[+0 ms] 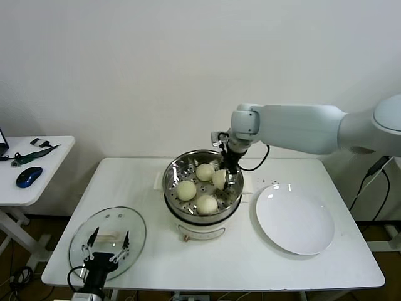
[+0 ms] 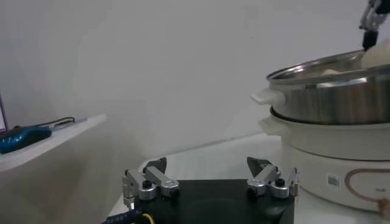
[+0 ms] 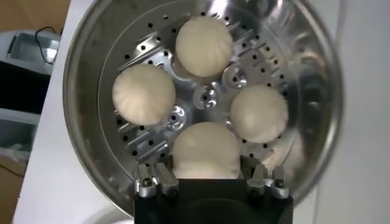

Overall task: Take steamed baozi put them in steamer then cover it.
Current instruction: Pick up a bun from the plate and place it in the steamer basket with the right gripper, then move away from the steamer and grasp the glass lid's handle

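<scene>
While my right arm reaches over the table (image 1: 250, 263), my right gripper (image 1: 223, 174) hangs inside the steamer (image 1: 172, 172), and its fingers (image 3: 149, 181) sit on either side of one bun (image 3: 204, 151). Whether they are pressing it or merely flanking it I cannot tell. That bun lies on the steamer's far right side in the head view. The other three buns (image 1: 186, 190) rest on the perforated floor, spread around the centre and apart from each other. The steamer stands mid-table on its white pot base (image 1: 202, 229).

My left gripper (image 1: 106, 248) waits well above the table's near left corner, fingers (image 2: 146, 182) spread apart and holding nothing, above the near edge of the glass lid (image 1: 135, 229), which lies flat on the table, well apart from the steamer. A white plate (image 1: 294, 219) sits bare just to the steamer's right.
</scene>
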